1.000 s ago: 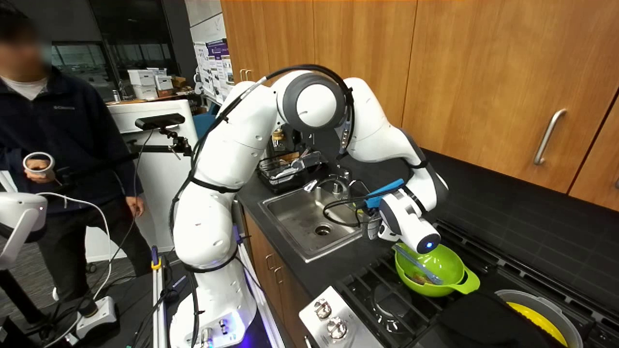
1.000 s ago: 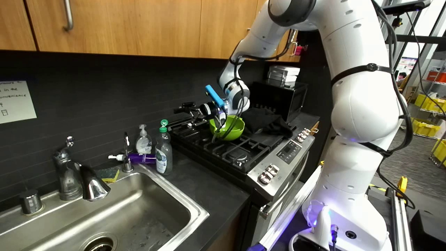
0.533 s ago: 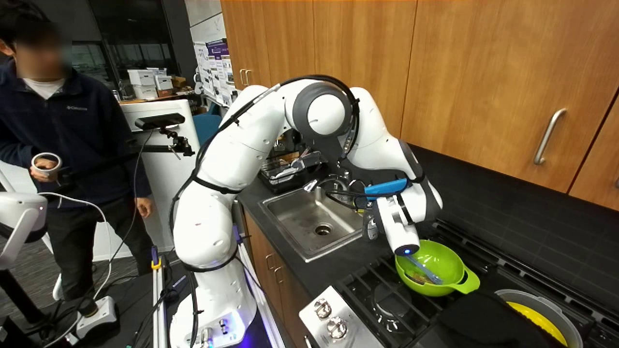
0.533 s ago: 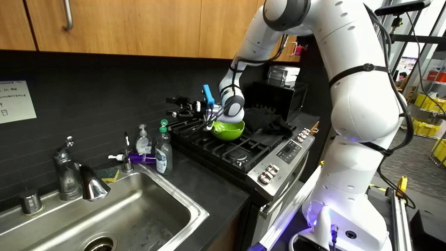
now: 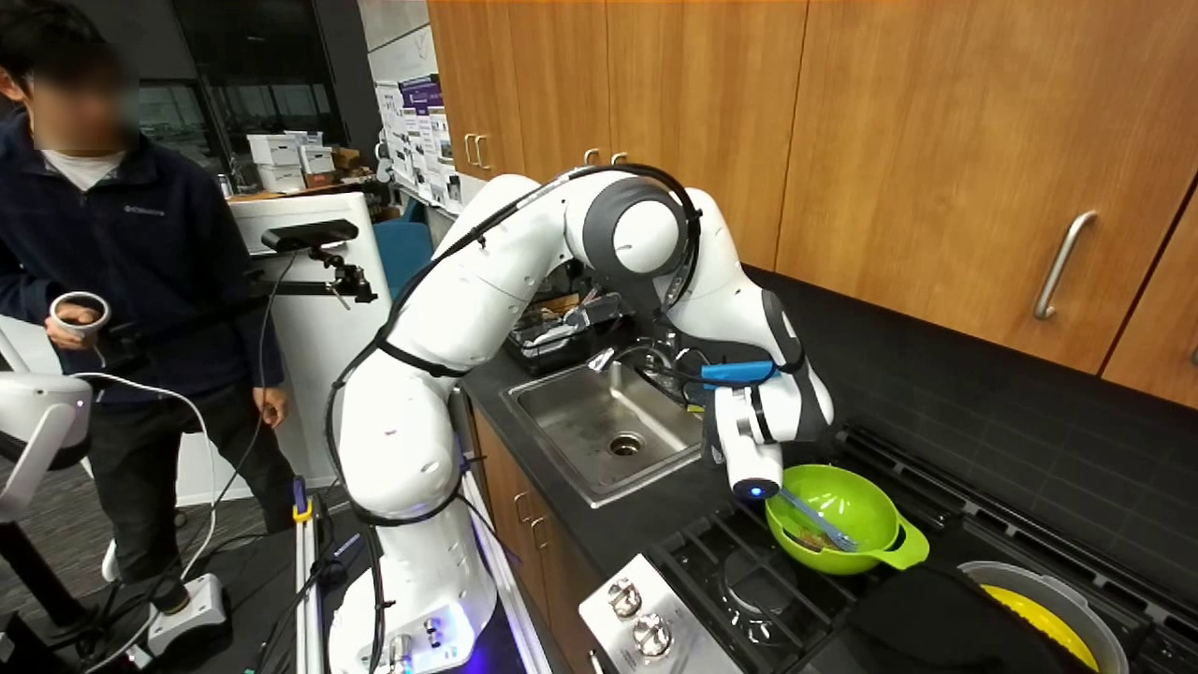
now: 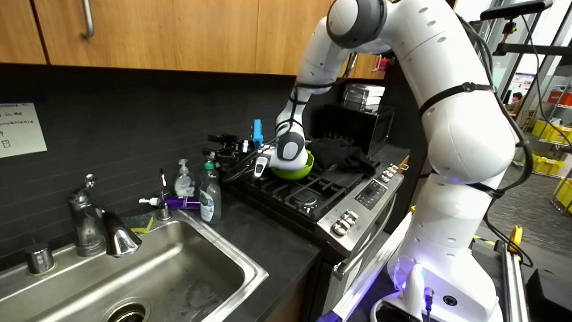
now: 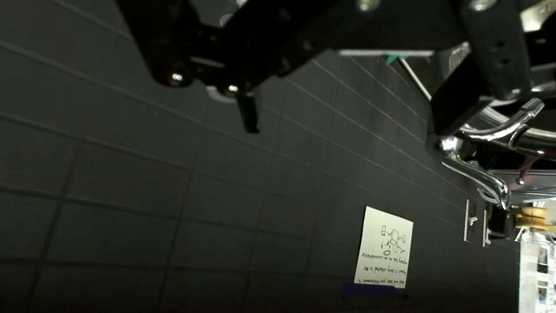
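Observation:
My gripper (image 6: pixel 210 145) is open and empty, above the stove's sink-side edge, by the dark tiled wall. In the wrist view (image 7: pixel 352 116) its fingers (image 7: pixel 248 114) stand wide apart with only wall between them. It is nearest to the clear bottle with a green cap (image 6: pixel 209 201), apparently above and behind it. In an exterior view the arm hides the gripper. A green bowl (image 5: pixel 856 501) stands on the stove behind the wrist; it also shows partly covered in an exterior view (image 6: pixel 300 173). A blue-grey utensil (image 5: pixel 816 520) leans in it beside something brownish.
A pump bottle (image 6: pixel 184 184) and a lying purple bottle (image 6: pixel 182 203) stand near the sink (image 6: pixel 250 273). The faucet (image 6: pixel 87 223) juts over it. A black cloth (image 5: pixel 922 613) and grey pot (image 5: pixel 1109 622) are past the bowl. Wooden cabinets (image 5: pixel 702 122) hang above.
The arm has swung away from the bowl toward the sink-side bottles, with the forearm lower and the wrist turned. The bowl and utensil have stayed in place. The person shifted slightly.

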`<state>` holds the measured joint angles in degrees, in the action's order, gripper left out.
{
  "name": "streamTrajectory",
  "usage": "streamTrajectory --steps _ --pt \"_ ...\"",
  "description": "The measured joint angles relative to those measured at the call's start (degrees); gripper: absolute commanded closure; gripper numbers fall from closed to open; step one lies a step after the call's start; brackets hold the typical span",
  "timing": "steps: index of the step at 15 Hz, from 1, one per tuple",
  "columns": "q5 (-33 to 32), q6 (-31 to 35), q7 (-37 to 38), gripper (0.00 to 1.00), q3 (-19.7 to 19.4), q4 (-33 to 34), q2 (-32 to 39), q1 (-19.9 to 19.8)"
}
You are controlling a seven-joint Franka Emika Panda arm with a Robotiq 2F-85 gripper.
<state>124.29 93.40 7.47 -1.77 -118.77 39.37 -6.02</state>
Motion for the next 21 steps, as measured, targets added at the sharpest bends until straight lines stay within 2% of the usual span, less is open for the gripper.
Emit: streamTrajectory --steps 21 --pt "-2.57 -0.91 -2.75 0.0 -0.11 -4.57 -0.06 1.31"
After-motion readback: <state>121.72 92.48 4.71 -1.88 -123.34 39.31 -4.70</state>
